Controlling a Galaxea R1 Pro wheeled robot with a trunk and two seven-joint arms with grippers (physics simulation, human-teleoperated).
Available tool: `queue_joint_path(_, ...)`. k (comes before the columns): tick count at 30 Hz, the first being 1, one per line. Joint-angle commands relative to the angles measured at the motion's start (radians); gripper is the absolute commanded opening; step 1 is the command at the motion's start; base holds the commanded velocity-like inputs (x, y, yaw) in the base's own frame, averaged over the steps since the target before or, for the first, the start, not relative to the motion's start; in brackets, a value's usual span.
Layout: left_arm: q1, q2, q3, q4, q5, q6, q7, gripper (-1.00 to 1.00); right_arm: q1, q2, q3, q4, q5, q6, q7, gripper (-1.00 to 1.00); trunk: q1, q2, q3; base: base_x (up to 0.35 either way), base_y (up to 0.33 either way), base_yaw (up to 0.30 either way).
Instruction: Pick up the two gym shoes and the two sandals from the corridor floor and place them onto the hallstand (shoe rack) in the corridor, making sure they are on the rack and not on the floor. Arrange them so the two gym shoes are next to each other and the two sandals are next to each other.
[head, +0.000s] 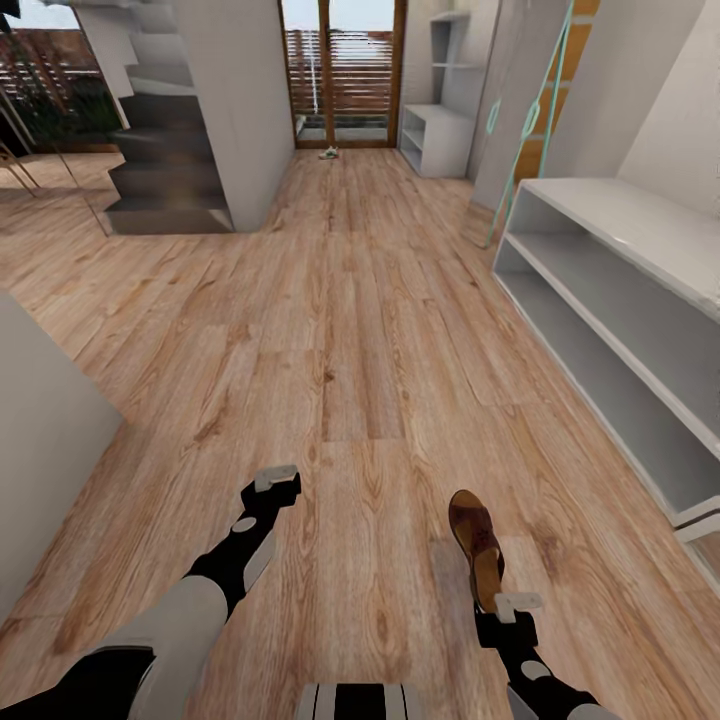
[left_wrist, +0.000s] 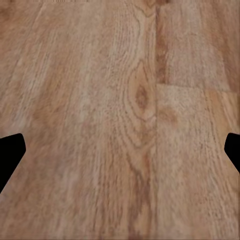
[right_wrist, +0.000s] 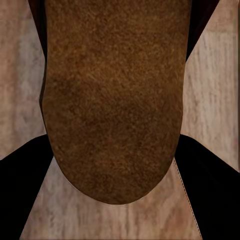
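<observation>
Right gripper (head: 497, 600) clamps one brown sandal (head: 476, 545) at the heel, jaws snug against it, lifted over the corridor floor (head: 350, 330). Left gripper (head: 275, 480) spread wide, empty. Carry step; next, a swing right to the hallstand (head: 640, 300), just beside.

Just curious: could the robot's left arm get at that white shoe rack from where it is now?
Probably not. The left tool hangs open over bare floor, while the shoe rack stands off on the robot's right, beyond the right tool holding a sandal.
</observation>
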Motion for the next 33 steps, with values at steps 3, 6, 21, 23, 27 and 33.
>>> queue_joint_path(3, 0.0, 0.0, 0.004, 0.01, 0.006, -0.004, -0.001, 1.0, 0.0, -0.001, 0.002, 0.0, 0.009, -0.001, -0.006, -1.0, -0.001, 0.001, 0.011, 0.0, 0.0, 0.0)
queue_joint_path(6, 0.0, 0.001, 0.004, 0.013, 0.006, -0.004, -0.001, 1.0, 0.0, -0.001, 0.002, -0.001, 0.009, -0.001, -0.006, -1.0, -0.002, 0.001, 0.015, 0.0, 0.0, 0.0)
queue_joint_path(21, 0.0, 0.002, 0.005, 0.058, 0.006, -0.006, 0.0, 1.0, 0.0, 0.001, 0.002, -0.002, 0.009, -0.002, -0.006, -1.0, -0.003, 0.001, 0.027, 0.0, 0.0, 0.0)
queue_joint_path(23, 0.005, -0.004, -0.001, 0.052, 0.0, -0.009, -0.006, 1.0, 0.005, -0.004, -0.004, -0.008, 0.008, -0.008, -0.007, -1.0, -0.004, 0.002, 0.03, 0.0, 0.0, 0.0)
queue_joint_path(27, 0.019, -0.019, -0.02, 0.03, -0.004, -0.01, -0.006, 1.0, 0.021, -0.02, -0.01, -0.028, 0.008, -0.01, -0.007, -1.0, -0.004, 0.002, 0.03, 0.0, 0.0, 0.0)
queue_joint_path(33, 0.019, -0.019, -0.02, 0.009, -0.004, -0.01, -0.006, 1.0, 0.021, -0.02, -0.01, -0.028, 0.008, -0.01, -0.007, -1.0, -0.004, 0.002, 0.03, 0.0, 0.0, 0.0)
